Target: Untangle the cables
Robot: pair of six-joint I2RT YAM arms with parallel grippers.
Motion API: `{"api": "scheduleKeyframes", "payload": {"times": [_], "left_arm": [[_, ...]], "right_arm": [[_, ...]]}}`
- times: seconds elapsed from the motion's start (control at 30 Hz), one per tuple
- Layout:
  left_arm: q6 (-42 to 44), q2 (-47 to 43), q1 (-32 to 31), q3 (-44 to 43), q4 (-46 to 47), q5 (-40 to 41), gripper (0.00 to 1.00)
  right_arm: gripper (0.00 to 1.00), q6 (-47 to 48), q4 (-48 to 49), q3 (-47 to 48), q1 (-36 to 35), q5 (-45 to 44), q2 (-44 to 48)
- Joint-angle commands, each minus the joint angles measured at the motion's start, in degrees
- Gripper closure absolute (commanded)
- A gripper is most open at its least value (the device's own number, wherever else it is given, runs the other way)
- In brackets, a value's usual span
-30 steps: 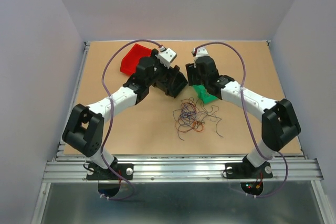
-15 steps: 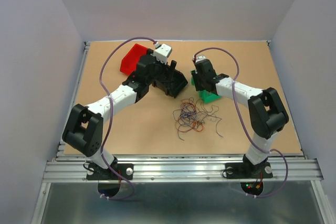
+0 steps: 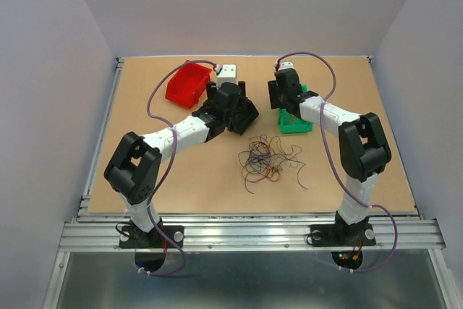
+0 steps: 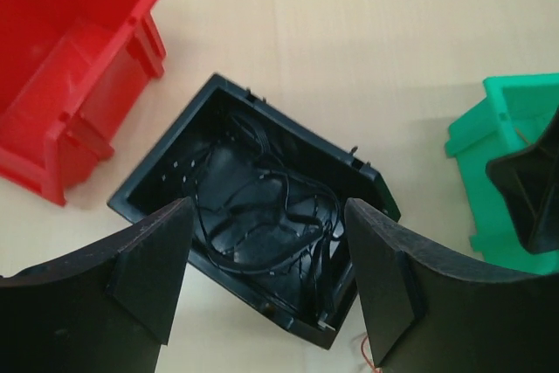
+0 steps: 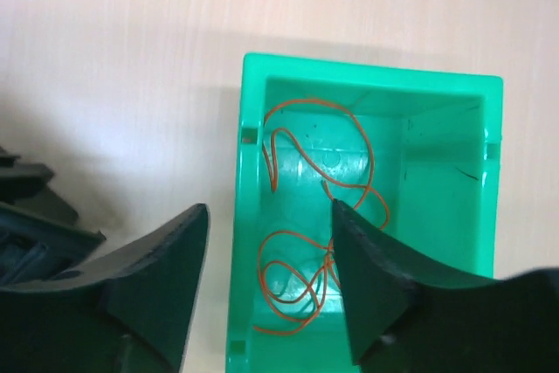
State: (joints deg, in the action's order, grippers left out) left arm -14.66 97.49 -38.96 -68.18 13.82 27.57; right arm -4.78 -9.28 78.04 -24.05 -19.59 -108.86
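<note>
Jaws apart above black bin point(image 4: 170, 159), green bin point(image 5: 376, 69) rims.

cables point(image 3: 262, 159) lie on table point(image 3: 181, 186), before middle bin point(image 4: 157, 163).

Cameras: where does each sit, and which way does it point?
Top external: above and behind the bases, looking down at the table; left arm and right arm show, loose cables between them.
Left wrist: looks down into the black bin; open left gripper frames it.
Right wrist: looks straight down into the green bin holding an orange cable; open right gripper frames it.
Shared: all three show the green bin; top and left wrist share the red bin.
</note>
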Motion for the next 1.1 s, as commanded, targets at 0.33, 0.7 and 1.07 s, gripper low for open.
{"api": "scheduleKeyframes", "payload": {"times": [0.33, 0.7, 1.07], "left_arm": [[3.21, -7.74, 2.65, 3.48, 5.67, 3.04, 0.2], [10.35, -12.85, 6.26, 9.74, 15.53, -6.91, 0.18], [11.58, -14.87, 6.18, 11.41, 17.9, -7.27, 0.17]], "right_arm": [[0.37, 3.72, 15.52, -10.54, -0.29, 21.07, 11.92], [0.38, 10.57, 16.57, -0.8, -1.87, 33.13, 0.5], [0.54, 10.23, 16.57, 7.47, -3.19, 31.47, -8.73]]}}
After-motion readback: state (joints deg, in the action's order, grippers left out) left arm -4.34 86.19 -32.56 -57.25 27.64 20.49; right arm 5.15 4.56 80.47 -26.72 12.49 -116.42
